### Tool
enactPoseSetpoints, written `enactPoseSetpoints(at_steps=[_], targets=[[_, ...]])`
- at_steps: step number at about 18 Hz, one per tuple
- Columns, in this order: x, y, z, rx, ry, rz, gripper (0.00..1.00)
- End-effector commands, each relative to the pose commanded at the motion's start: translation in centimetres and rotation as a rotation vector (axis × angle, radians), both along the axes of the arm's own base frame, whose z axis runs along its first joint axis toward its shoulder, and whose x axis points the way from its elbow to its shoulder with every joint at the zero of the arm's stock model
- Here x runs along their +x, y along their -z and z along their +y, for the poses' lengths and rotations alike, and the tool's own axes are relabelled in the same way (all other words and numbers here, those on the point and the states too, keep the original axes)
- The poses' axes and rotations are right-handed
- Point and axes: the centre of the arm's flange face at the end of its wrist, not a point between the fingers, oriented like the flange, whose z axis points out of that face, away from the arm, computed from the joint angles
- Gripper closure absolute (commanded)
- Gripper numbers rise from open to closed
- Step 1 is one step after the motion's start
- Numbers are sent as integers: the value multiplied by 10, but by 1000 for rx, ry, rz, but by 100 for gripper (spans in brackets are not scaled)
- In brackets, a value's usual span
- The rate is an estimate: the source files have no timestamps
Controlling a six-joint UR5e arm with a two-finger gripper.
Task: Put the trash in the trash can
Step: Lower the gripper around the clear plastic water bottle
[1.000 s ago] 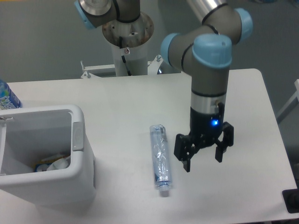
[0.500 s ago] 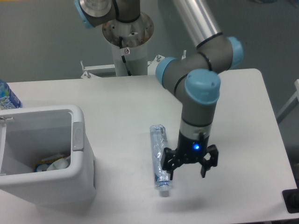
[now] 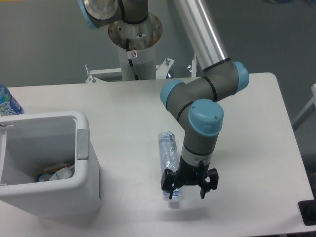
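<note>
Now the gripper (image 3: 186,185) hangs low over the cap end of the flattened clear bottle (image 3: 168,157), its two black fingers spread apart with nothing between them; one finger shows at the bottle's near end, the other out to the right over bare table. Whether a finger touches the plastic cannot be told. A second ago the gripper stood well to the right of the bottle and higher; half a second ago it was halfway across; it has since slid left and dropped, and the arm's blue-capped wrist has folded down and in toward the bottle. The bottle itself lies where it lay before, lengthwise on the white table (image 3: 123,108), cap toward the camera.

Well to the left stands the white trash can (image 3: 81,148) at the table's near-left corner, unmoved, with crumpled white trash (image 3: 57,173) in its bottom. Behind the can, at the left edge, part of an upright blue-labelled bottle (image 3: 7,103) shows. The arm's base pedestal (image 3: 136,49) rises beyond the table's far edge, against a plain grey wall (image 3: 39,44).
</note>
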Motion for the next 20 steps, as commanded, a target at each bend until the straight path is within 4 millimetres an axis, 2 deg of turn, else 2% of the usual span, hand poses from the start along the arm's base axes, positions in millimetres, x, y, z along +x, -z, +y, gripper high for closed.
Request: enactPoseSetpoints(at_steps=[4,8,15,20], targets=[[16,16,11,-53,17,17,0],[22,29,22,-97,21,40,0],[24,41,21,-133,20,48,0],[31,48,28,-161,29,65,0]])
